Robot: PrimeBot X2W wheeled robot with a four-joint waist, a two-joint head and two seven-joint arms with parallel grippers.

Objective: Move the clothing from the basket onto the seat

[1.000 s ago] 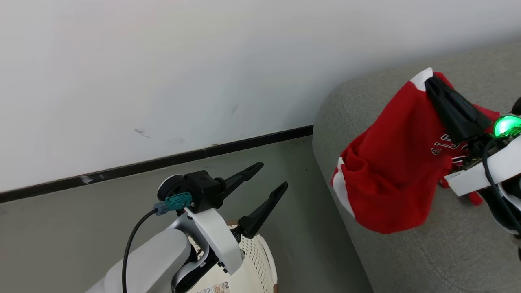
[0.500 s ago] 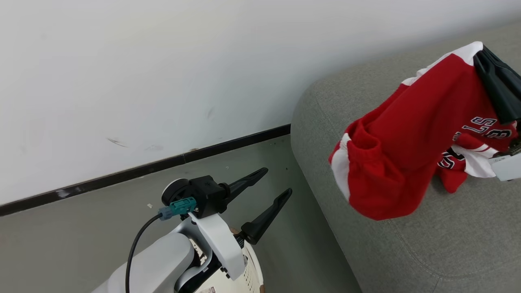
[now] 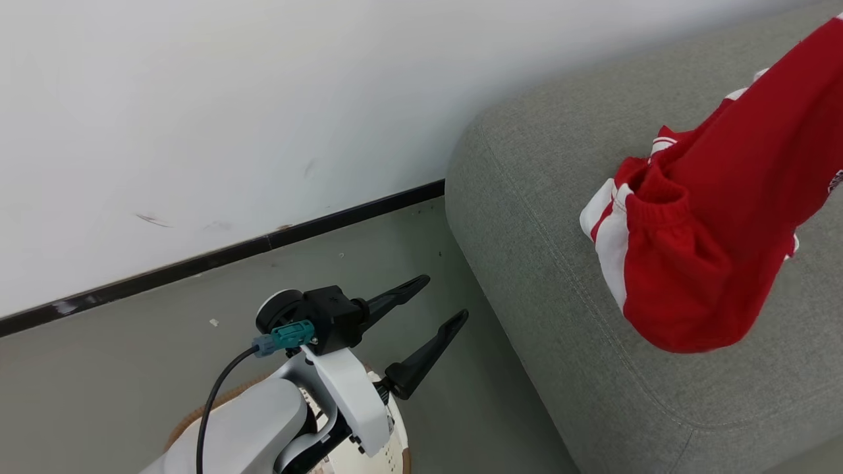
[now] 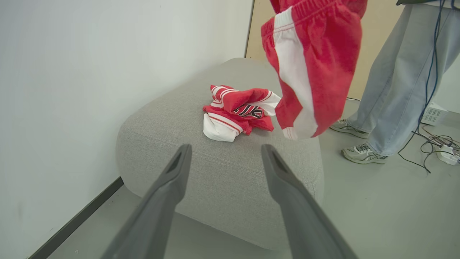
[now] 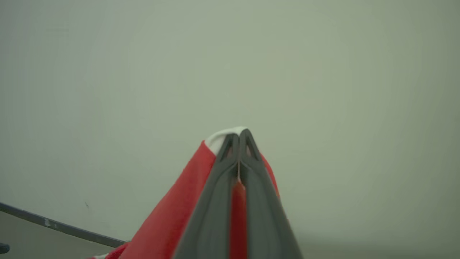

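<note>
Plainly over the sofa (image 3: 546,217), the red shorts (image 3: 691,263) hang lengthwise, straight down from the right hand (image 5: 239,138), which is pinched tight on a white-trimmed edge. Their free end dangles near the seat's edge, just beside the crumpled red jersey (image 4: 237,115) lying on the cushion; whether it touches the fabric I cannot tell. The release seems to need only a short drop. The left hand (image 3: 444,298), spread wide and empty, hovers above the basket (image 3: 395,447), well apart.
</note>
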